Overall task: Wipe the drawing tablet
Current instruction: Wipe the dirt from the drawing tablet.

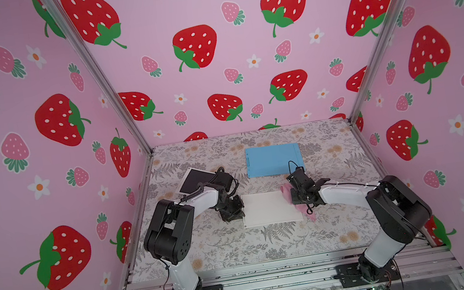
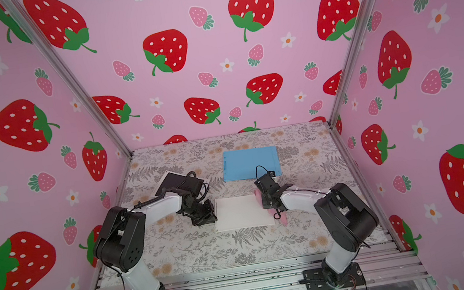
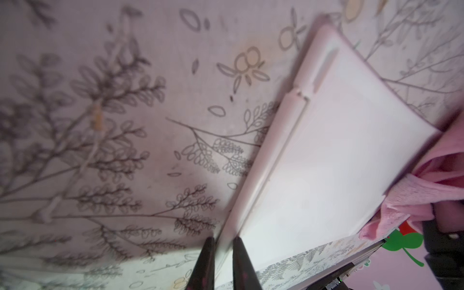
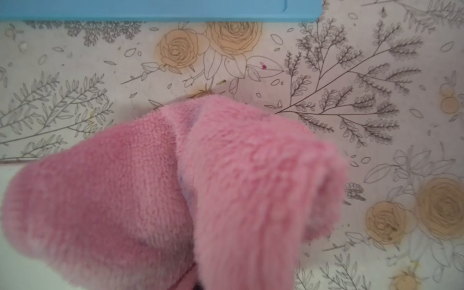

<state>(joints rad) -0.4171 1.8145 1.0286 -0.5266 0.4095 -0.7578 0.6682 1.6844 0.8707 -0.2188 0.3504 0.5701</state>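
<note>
1. Drawing tablet, white (image 1: 270,208), one. Lies flat at the centre of the tabletop, between the two arms; seen in both top views and in the left wrist view (image 3: 334,155). A ridged strip runs along its left edge.
2. Cloth, pink and fluffy (image 1: 285,190), one. Bunched at the right edge of the white tablet, part hanging past its near right corner; fills most of the right wrist view (image 4: 175,195).
3. Right hand (image 1: 294,195), one. Fingers pressed together and pinching the pink cloth over the tablet's right edge; the fingertips themselves are hidden under the fabric.
4. Left hand (image 3: 223,263), one. Its two dark fingers (image 3: 204,266) stand close on either side of the tablet's left edge strip, near the tablet's near left corner; in a top view (image 2: 204,215) it sits at that left edge. Not yet pinching the strip.
5. Tablet, blue (image 1: 273,159), one. Flat at the far centre of the tabletop, well apart from the white one; its near edge shows in the right wrist view (image 4: 160,10).
6. Tablet, dark screen with pale frame (image 1: 194,179), one. Far left, partly behind the left arm.
7. Tabletop (image 1: 233,245), one. Floral-print cover, grey ferns and tan roses.
8. Walls, pink strawberry print (image 1: 209,46), three.
</note>
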